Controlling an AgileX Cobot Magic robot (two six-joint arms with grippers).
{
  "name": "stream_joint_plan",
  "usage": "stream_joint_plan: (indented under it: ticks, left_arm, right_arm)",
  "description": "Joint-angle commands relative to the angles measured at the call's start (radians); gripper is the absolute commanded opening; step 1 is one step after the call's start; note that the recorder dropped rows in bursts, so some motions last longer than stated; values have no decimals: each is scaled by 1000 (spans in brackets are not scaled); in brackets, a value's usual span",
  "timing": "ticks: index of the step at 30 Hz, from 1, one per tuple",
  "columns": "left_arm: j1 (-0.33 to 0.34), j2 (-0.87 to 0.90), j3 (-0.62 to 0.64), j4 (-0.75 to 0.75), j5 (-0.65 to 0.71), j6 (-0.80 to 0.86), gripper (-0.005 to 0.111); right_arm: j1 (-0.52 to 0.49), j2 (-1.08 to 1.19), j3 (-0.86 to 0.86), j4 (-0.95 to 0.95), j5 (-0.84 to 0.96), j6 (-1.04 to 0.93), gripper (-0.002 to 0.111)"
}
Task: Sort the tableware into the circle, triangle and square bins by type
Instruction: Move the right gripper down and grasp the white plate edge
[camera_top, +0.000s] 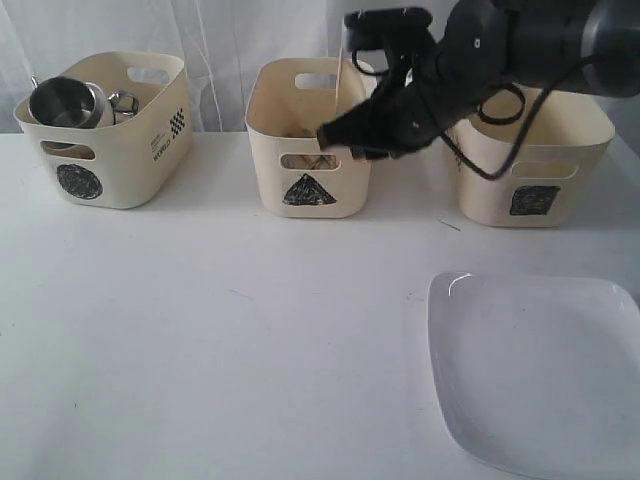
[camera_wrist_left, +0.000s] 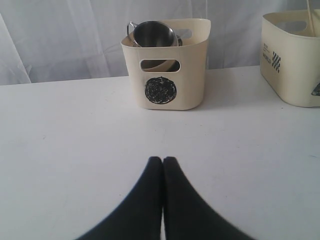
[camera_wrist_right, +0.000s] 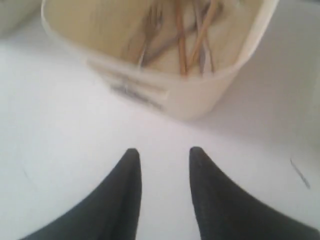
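White curtain (camera_top: 220, 30) closes the back, and in front of it the white table (camera_top: 200, 350) carries three cream bins in a row along its far edge. The circle bin (camera_top: 120, 150) stands toward the far left corner and holds the round hollow pieces: the steel mugs (camera_top: 65, 103) lie on top of it. The triangle bin (camera_top: 270, 130) stands at the middle of the far edge and collects the long thin pieces. In the right wrist view you see the wooden chopsticks (camera_wrist_right: 181, 40) leaning inside it, with blurred steel cutlery beside them.

Your right gripper (camera_wrist_right: 162, 150) hovers just beside this bin, jaws apart and nothing between them. Your left gripper (camera_wrist_left: 162, 159) waits well above the table facing the circle bin, jaws pressed together and empty.

The square bin (camera_top: 560, 160) is toward the far right corner, partly behind the right arm; what is inside you cannot see. The white square plate (camera_top: 540, 370) lies flat at the near right corner, alone on the table. I judge it is the last piece. It looks wide against the bin, so probably you must tilt it to enter.
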Motion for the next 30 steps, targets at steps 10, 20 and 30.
stream_joint_plan:
  ticks: [10,20,30]
  left_arm:
    - [3,-4,3,-4,-2,0,0]
    - [3,-4,3,-4,-2,0,0]
    - [3,-4,3,-4,-2,0,0]
  right_arm:
    - [519,-188,407,-651,539,464,52]
    - [636,-168,608,-724,503,715,53]
    - [692,-154,673,-725,376,774,53]
